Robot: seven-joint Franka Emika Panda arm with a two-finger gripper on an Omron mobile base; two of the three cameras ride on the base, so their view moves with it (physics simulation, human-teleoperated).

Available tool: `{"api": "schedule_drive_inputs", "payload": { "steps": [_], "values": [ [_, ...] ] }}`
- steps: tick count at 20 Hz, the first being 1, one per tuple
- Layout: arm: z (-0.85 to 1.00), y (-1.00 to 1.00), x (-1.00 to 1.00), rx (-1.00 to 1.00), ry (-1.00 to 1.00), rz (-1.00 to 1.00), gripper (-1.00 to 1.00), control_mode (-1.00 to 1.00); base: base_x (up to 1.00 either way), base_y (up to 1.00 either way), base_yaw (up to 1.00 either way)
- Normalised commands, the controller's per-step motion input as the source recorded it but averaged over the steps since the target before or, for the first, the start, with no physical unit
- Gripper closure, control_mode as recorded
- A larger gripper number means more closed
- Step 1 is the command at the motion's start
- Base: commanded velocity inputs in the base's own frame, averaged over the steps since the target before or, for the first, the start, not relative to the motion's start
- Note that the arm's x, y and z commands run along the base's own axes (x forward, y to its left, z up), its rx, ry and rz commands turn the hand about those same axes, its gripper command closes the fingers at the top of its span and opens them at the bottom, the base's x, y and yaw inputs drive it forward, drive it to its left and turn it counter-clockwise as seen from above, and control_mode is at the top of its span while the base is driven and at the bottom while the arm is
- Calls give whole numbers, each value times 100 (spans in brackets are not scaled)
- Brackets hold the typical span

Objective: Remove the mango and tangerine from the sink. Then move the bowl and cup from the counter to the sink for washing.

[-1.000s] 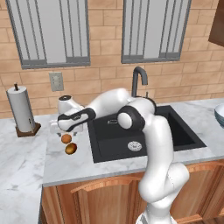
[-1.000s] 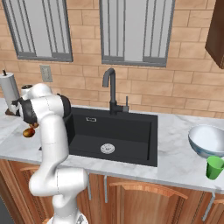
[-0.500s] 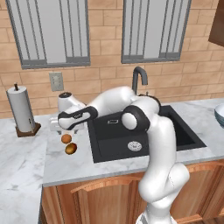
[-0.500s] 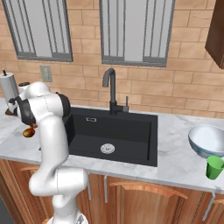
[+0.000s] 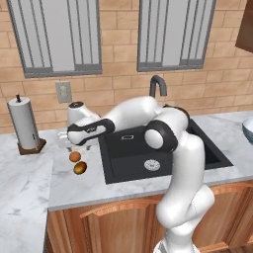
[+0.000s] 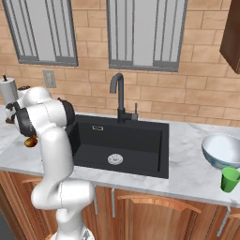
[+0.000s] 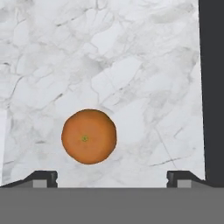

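Sitting beached: one tangerine [image 7: 89, 136], one mango [image 5: 80, 168]

In the right base view the arm's white elbow covers the tangerine, leaving most of the mango [image 6: 31, 140] in view at its 9 o'clock side. The bowl [image 6: 224, 151] is cut by that view's right edge, and the cup [image 6: 230, 179] overlaps its lower rim. In the left base view the fingertips show below the hand.
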Motion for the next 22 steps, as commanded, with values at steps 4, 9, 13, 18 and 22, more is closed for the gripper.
{"api": "schedule_drive_inputs", "payload": {
  "steps": [4,9,13,18,22],
  "values": [
    [14,-22,-32,0,0,11,-100,-100,0,0,0],
    [8,-25,-35,0,0,13,-100,-100,0,0,0],
    [7,-29,-36,0,-2,13,-100,-100,0,0,0],
    [5,-30,-38,0,-5,13,-100,-100,0,0,0],
    [3,-29,-33,0,-5,9,-100,-100,0,0,0]
  ]
}}
